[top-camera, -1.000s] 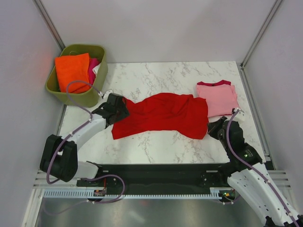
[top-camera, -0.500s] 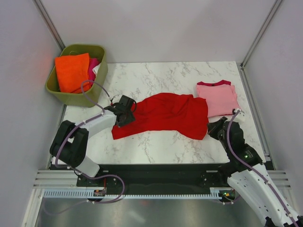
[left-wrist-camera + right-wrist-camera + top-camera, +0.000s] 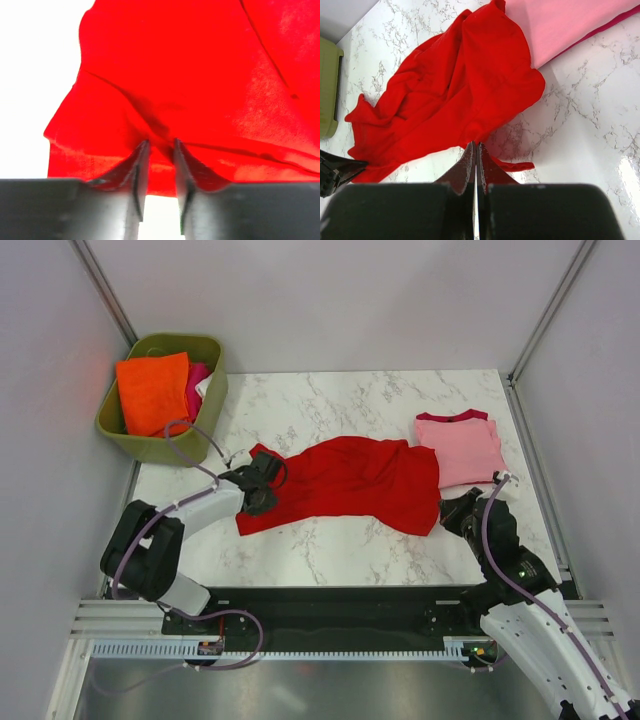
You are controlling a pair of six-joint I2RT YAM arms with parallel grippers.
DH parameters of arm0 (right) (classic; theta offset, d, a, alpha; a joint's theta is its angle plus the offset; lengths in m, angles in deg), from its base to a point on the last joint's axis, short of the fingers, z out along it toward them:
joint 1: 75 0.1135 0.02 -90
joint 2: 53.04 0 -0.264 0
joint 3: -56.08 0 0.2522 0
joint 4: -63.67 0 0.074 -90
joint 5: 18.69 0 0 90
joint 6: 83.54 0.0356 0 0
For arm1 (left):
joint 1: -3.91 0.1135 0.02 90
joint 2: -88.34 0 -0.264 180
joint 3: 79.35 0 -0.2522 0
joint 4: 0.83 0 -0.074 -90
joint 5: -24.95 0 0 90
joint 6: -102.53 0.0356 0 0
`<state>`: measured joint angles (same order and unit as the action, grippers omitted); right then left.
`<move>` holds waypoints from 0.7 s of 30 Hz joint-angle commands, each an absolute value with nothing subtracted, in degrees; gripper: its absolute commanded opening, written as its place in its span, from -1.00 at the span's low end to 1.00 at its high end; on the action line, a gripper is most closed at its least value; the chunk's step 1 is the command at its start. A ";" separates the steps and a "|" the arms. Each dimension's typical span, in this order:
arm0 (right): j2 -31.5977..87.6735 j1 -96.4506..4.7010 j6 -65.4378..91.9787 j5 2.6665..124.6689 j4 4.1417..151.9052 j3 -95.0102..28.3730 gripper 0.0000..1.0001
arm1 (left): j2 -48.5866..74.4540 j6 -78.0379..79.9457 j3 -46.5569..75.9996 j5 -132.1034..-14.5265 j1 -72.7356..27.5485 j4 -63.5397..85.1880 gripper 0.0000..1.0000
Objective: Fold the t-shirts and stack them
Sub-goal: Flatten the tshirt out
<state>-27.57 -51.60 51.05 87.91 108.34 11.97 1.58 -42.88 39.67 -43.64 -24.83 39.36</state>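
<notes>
Top external view: the crumpled, soft red t-shirt [image 3: 350,480] lies on the marble counter [image 3: 330,400], its edge touching the flat pink t-shirt [image 3: 460,448]. The left claw [image 3: 262,480], wider a second ago, now pinches its left fold; the right claw [image 3: 452,510] stays pressed together.

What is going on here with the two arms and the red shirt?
A red t-shirt lies crumpled on the marble table. The left gripper pinches a fold at its left end. The right gripper is shut at its near right edge; whether it holds cloth is unclear. A pink t-shirt lies folded beside it on the right; a green tub of clothes stands far left.
</notes>
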 commanded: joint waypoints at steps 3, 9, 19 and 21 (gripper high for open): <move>-27.47 -51.54 50.23 88.71 108.19 11.55 -1.00 | 4.57 -45.03 41.01 -41.76 -25.01 39.91 -0.85; -26.86 -51.53 49.96 89.50 107.40 11.03 -1.00 | 13.01 -44.34 42.33 -39.39 -24.92 40.61 -0.96; -2.37 -51.53 46.63 80.36 93.16 4.21 -1.00 | 15.57 -37.66 33.73 -40.71 -18.43 42.99 -0.95; 1.08 -51.71 44.52 80.62 93.34 -0.55 -1.00 | 15.65 -36.34 30.57 -40.80 -17.37 43.16 -0.95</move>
<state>-2.06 -51.60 47.99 81.88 98.77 7.84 14.67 -40.63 36.15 -42.29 -19.25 42.93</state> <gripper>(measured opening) 0.010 0.027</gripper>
